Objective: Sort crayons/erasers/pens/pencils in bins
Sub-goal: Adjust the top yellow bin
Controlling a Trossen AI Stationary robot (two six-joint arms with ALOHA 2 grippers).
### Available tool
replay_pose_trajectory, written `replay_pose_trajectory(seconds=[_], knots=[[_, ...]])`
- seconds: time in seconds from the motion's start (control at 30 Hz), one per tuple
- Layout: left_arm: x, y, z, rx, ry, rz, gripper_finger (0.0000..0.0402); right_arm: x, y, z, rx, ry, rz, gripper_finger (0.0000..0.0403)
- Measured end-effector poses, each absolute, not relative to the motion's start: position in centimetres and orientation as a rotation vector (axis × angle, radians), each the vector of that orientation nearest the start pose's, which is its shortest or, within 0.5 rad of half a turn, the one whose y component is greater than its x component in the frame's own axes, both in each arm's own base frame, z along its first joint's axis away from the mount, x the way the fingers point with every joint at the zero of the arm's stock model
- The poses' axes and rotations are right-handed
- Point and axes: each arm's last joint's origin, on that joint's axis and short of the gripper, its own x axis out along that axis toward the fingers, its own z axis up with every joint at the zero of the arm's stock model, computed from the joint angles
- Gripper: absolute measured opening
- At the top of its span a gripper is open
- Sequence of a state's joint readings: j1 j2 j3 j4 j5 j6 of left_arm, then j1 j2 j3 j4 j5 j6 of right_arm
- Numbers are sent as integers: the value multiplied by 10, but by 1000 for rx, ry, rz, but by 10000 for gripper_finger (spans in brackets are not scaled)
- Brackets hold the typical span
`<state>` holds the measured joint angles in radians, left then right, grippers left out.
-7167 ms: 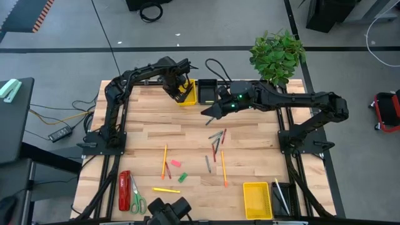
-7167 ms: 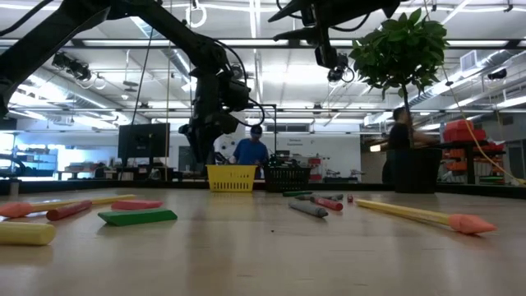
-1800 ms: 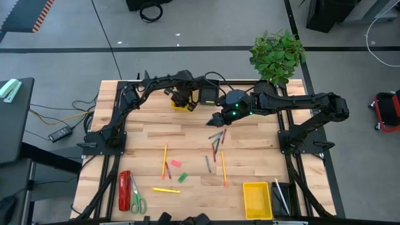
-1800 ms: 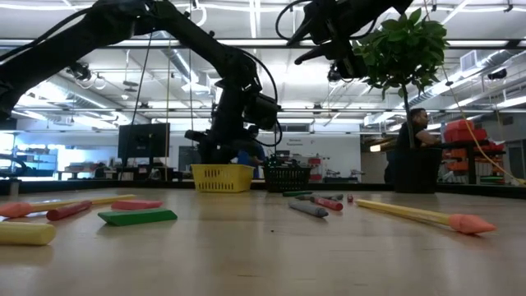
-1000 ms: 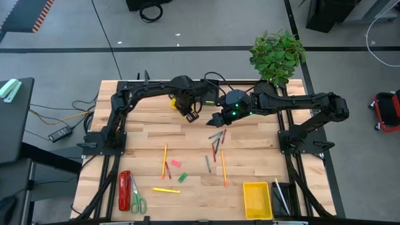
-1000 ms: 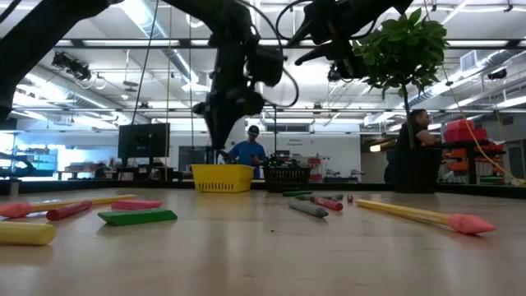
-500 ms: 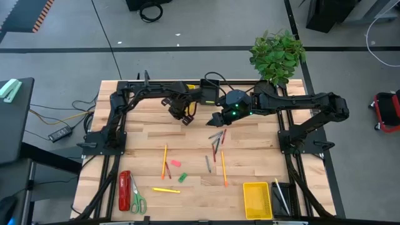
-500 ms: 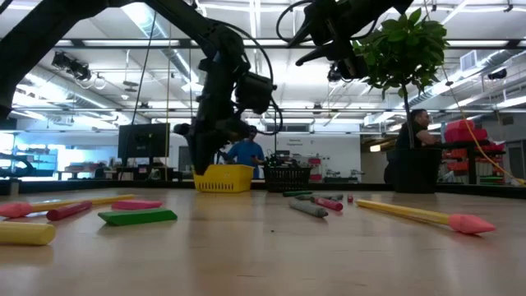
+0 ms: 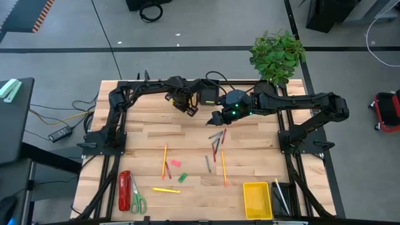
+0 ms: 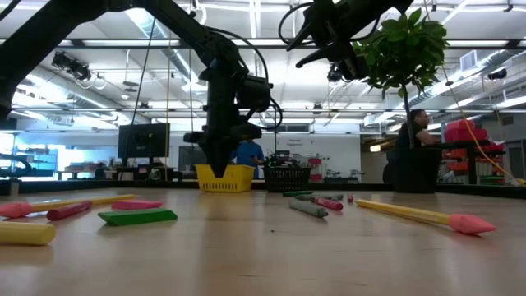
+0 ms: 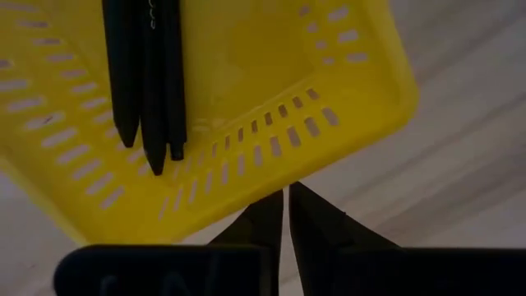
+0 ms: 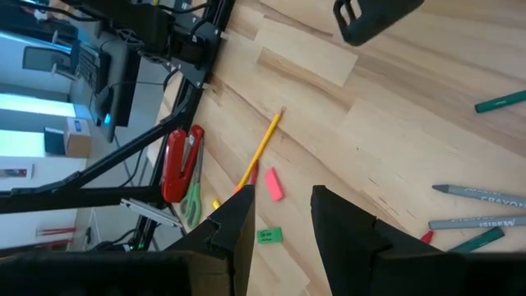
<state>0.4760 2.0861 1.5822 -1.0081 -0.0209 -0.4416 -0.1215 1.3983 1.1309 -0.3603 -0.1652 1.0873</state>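
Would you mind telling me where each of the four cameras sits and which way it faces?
High view: overhead, straight down on the table; both arms show, left tool and right tool near the far edge.
Low view: at table height, looking across to the room; both arms come in from above.
Left wrist view: down onto the yellow bin holding black pens; own fingers nearly together.
Right wrist view: across the table towards the red stapler; own fingers apart.
Shared: the pink eraser appears in both the right wrist and high views.

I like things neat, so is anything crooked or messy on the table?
Yes. The yellow bin holding the black pens sits crooked, its sides slanting across the boards of the table, right ahead of the left tool. The crayons, pencils and erasers lie scattered mid-table.
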Motion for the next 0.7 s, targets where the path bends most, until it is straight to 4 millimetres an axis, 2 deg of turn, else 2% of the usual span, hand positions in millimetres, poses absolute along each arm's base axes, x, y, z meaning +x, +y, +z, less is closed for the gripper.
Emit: replay_pose_trajectory(seconds=[0.43,0.7], knots=[[363,188,172,-802,1264,735,28,303,-32,300,1141,586,-303,127],[358,204,172,-825,1225,764,21,303,-32,300,1152,585,-306,127]])
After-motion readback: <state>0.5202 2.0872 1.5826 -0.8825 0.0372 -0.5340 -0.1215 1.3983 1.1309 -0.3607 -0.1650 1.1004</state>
